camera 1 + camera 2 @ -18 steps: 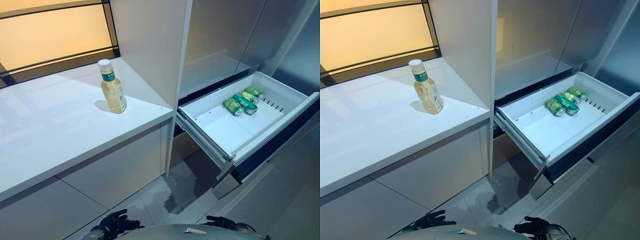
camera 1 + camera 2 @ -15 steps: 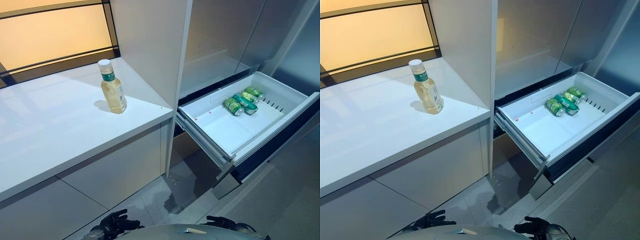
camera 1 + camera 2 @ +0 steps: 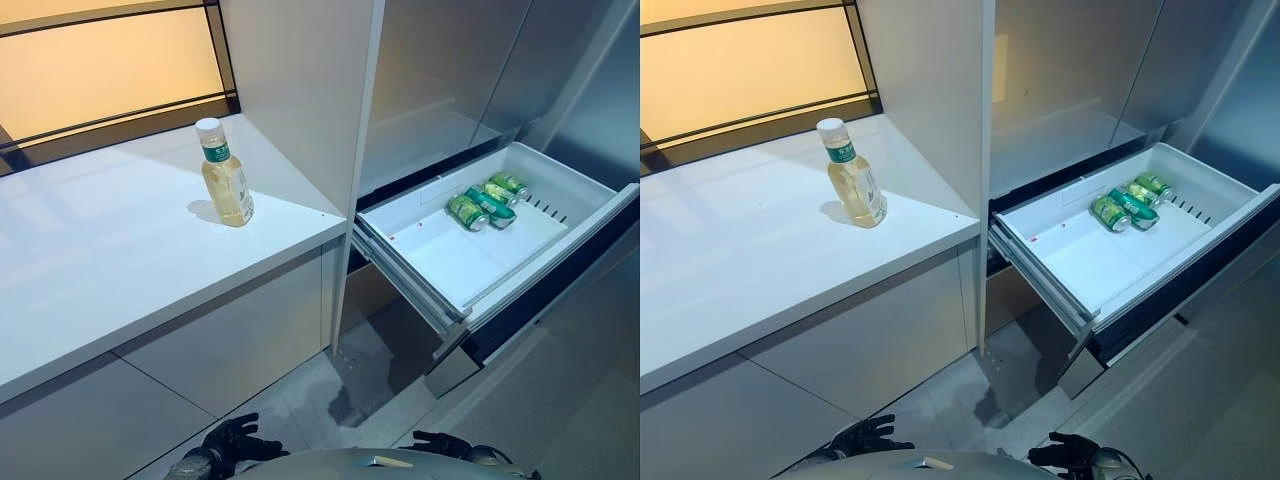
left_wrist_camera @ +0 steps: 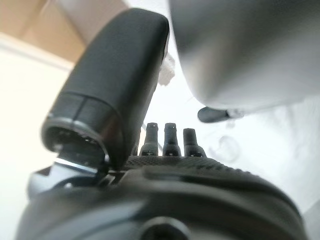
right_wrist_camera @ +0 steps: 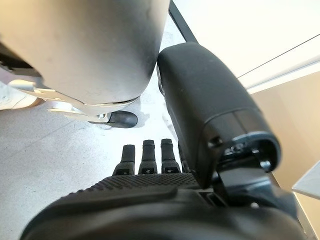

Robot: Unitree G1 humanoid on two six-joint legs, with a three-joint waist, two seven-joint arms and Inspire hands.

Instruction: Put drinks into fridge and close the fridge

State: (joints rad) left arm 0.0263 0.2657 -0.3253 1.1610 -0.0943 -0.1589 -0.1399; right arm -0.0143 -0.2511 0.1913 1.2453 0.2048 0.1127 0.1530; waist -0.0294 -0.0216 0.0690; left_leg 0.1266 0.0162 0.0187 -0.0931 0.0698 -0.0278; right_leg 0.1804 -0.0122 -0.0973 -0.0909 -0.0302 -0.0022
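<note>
A clear bottle of pale yellow drink (image 3: pixel 226 175) with a white cap and green label stands upright on the white counter (image 3: pixel 110 260), near its right end. The fridge's white drawer (image 3: pixel 470 262) is pulled open at the right, with green cans (image 3: pixel 486 203) lying at its far end. My left hand (image 3: pixel 231 442) hangs low at the bottom edge, empty, fingers relaxed; it also shows in its wrist view (image 4: pixel 165 142). My right hand (image 3: pixel 440 444) hangs low at the bottom right, empty, fingers relaxed, also in its wrist view (image 5: pixel 150 155).
A white tall panel (image 3: pixel 300 90) stands between the counter and the fridge. The grey fridge doors (image 3: pixel 450 70) rise above the drawer. Grey floor (image 3: pixel 350 390) lies below the drawer. A window (image 3: pixel 100 60) runs behind the counter.
My left hand has shifted slightly at the bottom edge. Nothing else has moved.
</note>
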